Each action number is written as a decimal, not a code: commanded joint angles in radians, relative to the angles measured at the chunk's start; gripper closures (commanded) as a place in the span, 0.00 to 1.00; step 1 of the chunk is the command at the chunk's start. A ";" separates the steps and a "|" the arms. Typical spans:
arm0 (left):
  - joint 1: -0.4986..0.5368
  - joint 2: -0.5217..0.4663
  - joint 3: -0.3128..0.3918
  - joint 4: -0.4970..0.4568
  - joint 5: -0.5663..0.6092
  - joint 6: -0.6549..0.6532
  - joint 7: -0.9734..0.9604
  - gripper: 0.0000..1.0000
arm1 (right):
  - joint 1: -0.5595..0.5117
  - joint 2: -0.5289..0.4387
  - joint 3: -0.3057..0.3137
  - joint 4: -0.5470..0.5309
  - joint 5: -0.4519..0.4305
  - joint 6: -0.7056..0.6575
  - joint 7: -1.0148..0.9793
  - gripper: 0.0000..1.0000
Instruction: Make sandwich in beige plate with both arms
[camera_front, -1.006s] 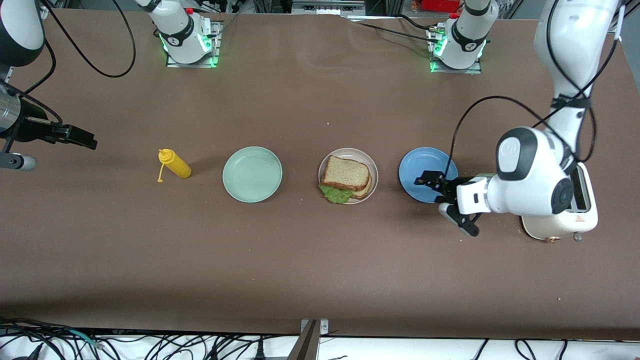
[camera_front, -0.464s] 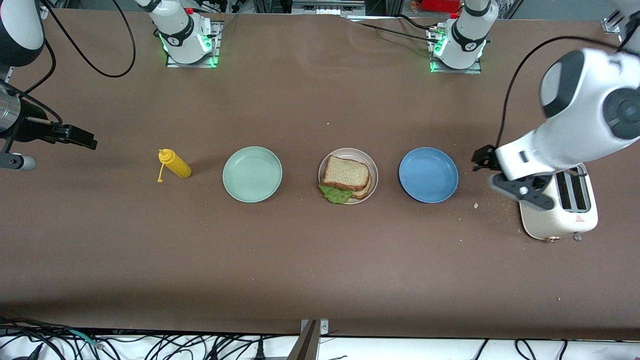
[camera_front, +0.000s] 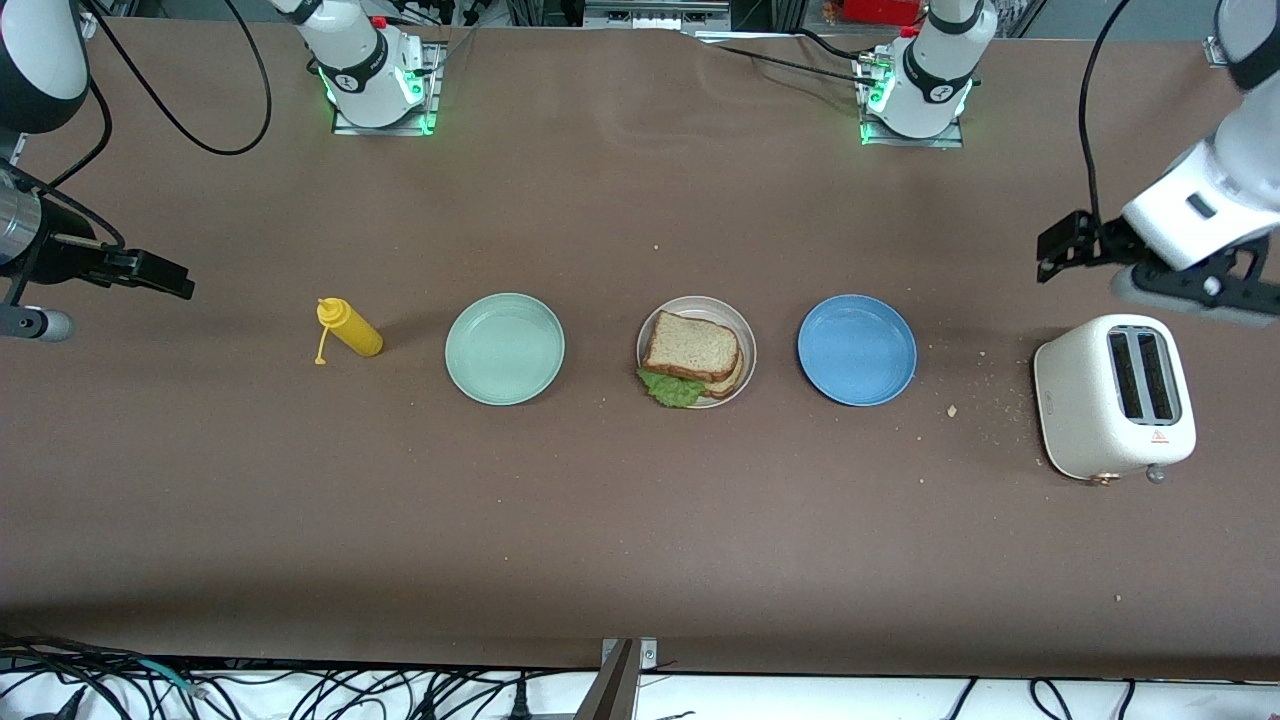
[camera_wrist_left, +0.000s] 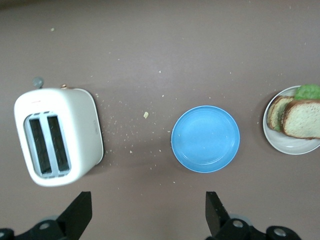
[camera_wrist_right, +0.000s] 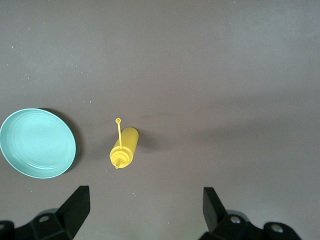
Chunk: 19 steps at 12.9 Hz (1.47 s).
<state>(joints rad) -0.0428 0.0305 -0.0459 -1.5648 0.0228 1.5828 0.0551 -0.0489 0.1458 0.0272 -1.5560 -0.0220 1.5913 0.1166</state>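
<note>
On beige plate (camera_front: 745, 335), at your table's center, sandwich (camera_front: 692, 358) sits assembled; left gripper (camera_front: 1062, 246) at 3 o'clock above the table by toaster (camera_front: 1112, 397), right gripper (camera_front: 150, 272) at 9, both fingers spread, released.

Three plates (camera_front: 857, 350), one sandwich (camera_front: 692, 358)

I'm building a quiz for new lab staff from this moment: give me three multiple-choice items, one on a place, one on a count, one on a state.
1. Where is the sandwich?
A. on the blue plate
B. on the beige plate
C. in the toaster

2. How many plates are on the table?
A. two
B. three
C. four

3. What state is the left end effector in?
A. open and empty
B. shut on bread
C. shut on the yellow bottle

Answers:
1 B, the bread and lettuce rest on the beige plate.
2 B, mint-green plate, beige and blue plate stand in a row.
3 A, the left end effector shows spread fingers with nothing between.
</note>
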 joint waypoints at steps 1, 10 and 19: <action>0.007 -0.049 -0.011 -0.029 0.008 -0.017 -0.047 0.00 | -0.008 -0.008 0.008 -0.001 -0.004 -0.004 0.000 0.00; 0.004 -0.035 -0.012 -0.012 -0.024 -0.038 -0.054 0.00 | -0.005 -0.008 0.010 -0.001 -0.007 0.004 0.006 0.00; 0.003 -0.035 -0.011 -0.009 -0.024 -0.037 -0.057 0.00 | -0.002 -0.008 0.010 -0.001 -0.006 0.007 0.014 0.00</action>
<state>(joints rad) -0.0395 -0.0023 -0.0560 -1.5760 0.0181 1.5533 0.0087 -0.0483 0.1458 0.0300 -1.5561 -0.0220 1.5967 0.1169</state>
